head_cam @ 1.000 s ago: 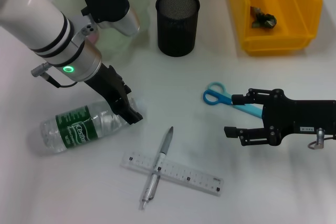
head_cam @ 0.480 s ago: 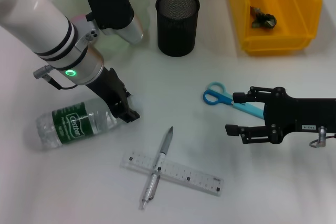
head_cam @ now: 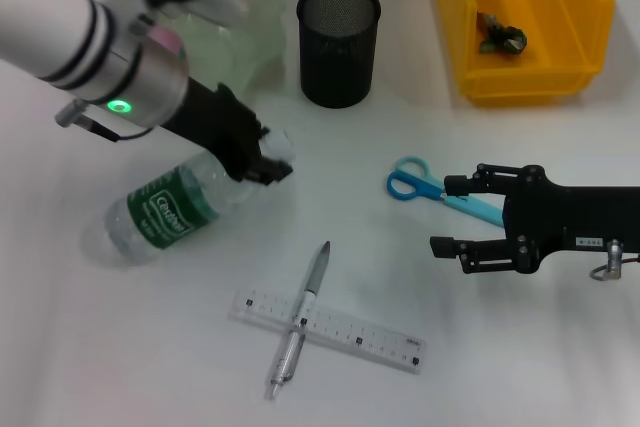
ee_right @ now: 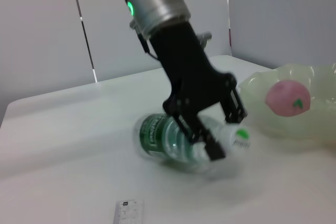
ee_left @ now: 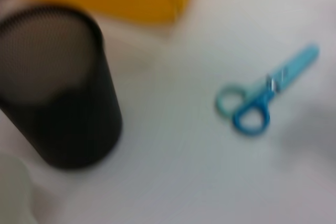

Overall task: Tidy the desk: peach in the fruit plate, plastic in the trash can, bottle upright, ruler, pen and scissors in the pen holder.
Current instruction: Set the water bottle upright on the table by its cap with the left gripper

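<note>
Here the left gripper (head_cam: 262, 159) has its fingers clamped on the neck of the clear plastic bottle with a green label (head_cam: 165, 210), which lies tilted on the white desk (head_cam: 150, 347), cap end raised. The right gripper (head_cam: 450, 217) hovers, fingers apart, beside the blue-handled scissors (head_cam: 432, 189), near the crossed silver pen (head_cam: 300, 319) and clear ruler (head_cam: 370, 334).
</note>
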Action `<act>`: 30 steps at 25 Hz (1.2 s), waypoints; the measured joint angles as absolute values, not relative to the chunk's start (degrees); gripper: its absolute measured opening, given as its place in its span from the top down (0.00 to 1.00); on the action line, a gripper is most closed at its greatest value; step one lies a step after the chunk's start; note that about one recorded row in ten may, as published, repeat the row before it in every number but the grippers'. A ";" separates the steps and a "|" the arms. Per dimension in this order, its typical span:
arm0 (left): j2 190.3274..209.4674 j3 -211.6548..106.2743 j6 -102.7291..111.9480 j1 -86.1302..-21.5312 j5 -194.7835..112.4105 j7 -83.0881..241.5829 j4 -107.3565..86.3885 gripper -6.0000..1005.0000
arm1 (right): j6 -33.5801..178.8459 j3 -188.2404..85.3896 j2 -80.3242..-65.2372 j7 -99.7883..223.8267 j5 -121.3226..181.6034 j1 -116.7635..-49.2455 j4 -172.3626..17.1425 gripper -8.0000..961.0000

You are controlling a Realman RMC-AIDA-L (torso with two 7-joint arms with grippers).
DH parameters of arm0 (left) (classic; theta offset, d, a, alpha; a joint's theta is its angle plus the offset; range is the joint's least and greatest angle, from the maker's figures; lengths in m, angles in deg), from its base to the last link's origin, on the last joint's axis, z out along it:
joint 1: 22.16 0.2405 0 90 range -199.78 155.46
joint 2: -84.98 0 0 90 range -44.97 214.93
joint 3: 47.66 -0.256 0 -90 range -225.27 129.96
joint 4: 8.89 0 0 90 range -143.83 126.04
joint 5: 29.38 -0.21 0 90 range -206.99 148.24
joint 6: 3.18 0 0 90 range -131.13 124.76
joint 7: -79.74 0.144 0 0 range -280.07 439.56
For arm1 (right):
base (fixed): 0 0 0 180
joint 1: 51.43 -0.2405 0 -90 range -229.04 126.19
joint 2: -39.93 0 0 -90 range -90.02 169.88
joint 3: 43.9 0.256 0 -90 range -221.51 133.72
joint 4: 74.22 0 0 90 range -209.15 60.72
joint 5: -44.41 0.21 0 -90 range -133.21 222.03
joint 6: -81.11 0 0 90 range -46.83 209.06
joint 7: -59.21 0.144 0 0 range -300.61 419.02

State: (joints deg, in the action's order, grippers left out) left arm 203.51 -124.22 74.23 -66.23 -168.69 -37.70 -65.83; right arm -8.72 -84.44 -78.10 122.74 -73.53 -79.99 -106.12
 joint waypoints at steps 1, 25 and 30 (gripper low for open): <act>203.48 -120.58 75.07 -64.33 -165.80 -35.58 -68.33 0.56 | -8.75 -84.50 -78.10 122.74 -73.53 -79.99 -106.12 0.16; 202.82 -95.02 83.58 -53.24 -143.94 -12.33 -62.59 0.56 | -9.52 -84.91 -78.27 124.35 -73.65 -81.54 -106.40 0.16; 201.74 -92.71 85.82 -50.68 -138.96 -10.24 -62.16 0.56 | -9.82 -84.95 -78.28 124.95 -73.72 -81.74 -106.55 0.16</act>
State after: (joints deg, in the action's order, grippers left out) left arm 201.74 -92.71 85.82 -50.68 -138.96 -10.24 -62.16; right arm -9.82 -84.95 -78.28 124.95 -73.72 -81.74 -106.55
